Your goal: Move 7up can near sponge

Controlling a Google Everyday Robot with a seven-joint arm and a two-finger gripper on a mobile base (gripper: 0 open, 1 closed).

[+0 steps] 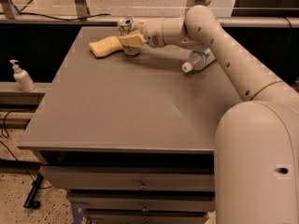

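Observation:
The 7up can point(125, 24) stands upright at the far side of the table, its silver top showing above my fingers. My gripper point(131, 39) reaches in from the right and its tan fingers point(135, 38) are opening around the can's body. The pale yellow sponge point(104, 46) lies flat just left of the can, touching or nearly touching it. The can's lower part and logo are mostly hidden by my fingers.
A clear plastic bottle with a white cap point(198, 60) lies on its side to the right, under my arm. The grey table point(131, 111) has drawers below its front edge. A white pump dispenser point(21, 77) stands on a ledge at the left, off the table.

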